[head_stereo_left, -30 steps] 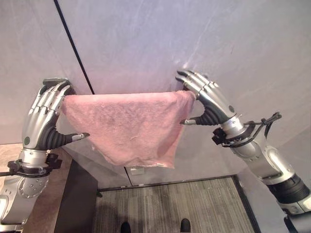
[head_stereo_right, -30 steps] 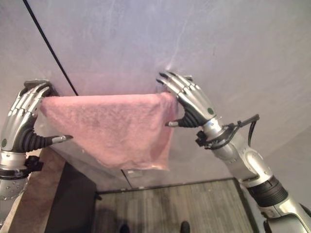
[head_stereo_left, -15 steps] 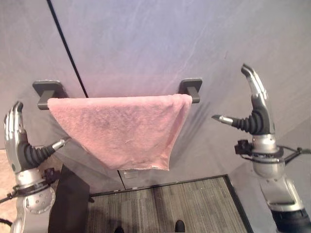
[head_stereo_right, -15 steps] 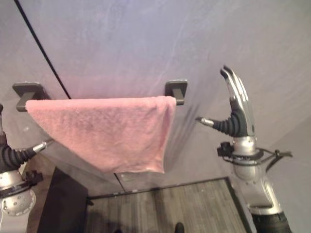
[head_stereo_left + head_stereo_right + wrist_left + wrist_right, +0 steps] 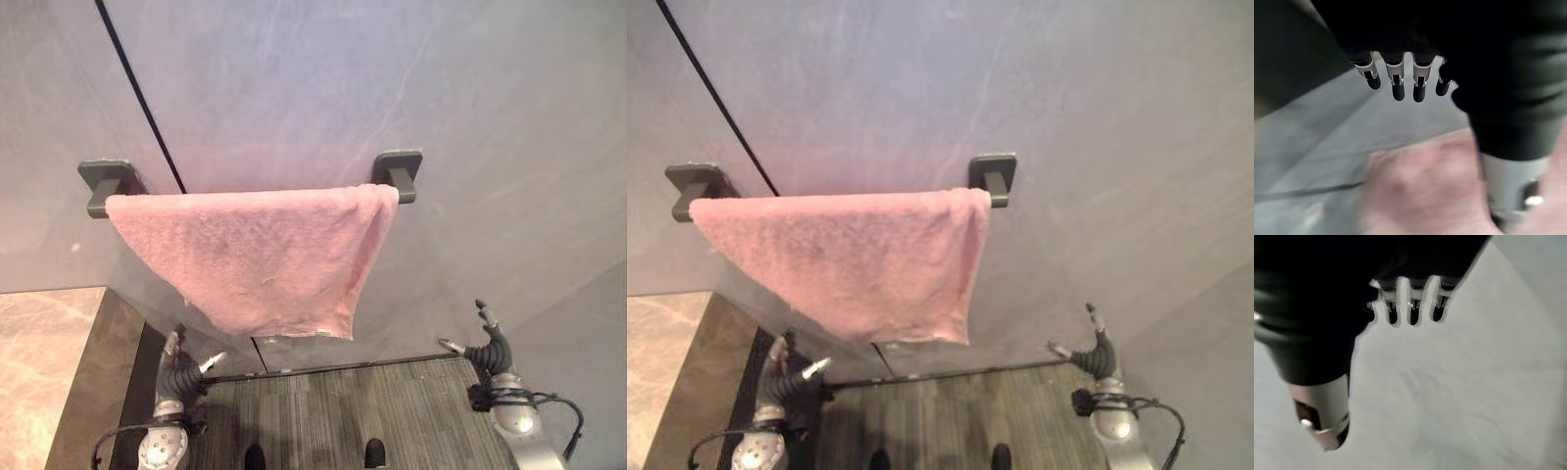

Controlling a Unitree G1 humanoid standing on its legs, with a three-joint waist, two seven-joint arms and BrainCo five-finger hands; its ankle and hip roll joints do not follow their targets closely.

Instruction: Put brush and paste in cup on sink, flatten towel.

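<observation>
A pink towel [image 5: 260, 250] hangs spread over a dark towel bar [image 5: 397, 174] on the grey wall, its lower edge slanting down to a point at the right. My left hand [image 5: 177, 370] is low, below the towel's left part, open with fingers straight and apart from the cloth. My right hand [image 5: 487, 349] is low at the right, also open and holding nothing. In the left wrist view the left hand's fingers [image 5: 1397, 83] are straight, with the pink towel [image 5: 1425, 191] blurred past them. The right hand's fingers [image 5: 1410, 308] are straight against the pale wall.
The bar's dark left bracket [image 5: 103, 181] and right bracket [image 5: 994, 176] are fixed to the grey wall. A black seam [image 5: 142, 98] runs down the wall. A marble counter [image 5: 44, 362] lies at the lower left, a striped floor [image 5: 343, 411] below.
Both hands have let go of the towel's top corners on the bar and dropped down and away to the bottom of the view. The towel stays spread on the bar.
</observation>
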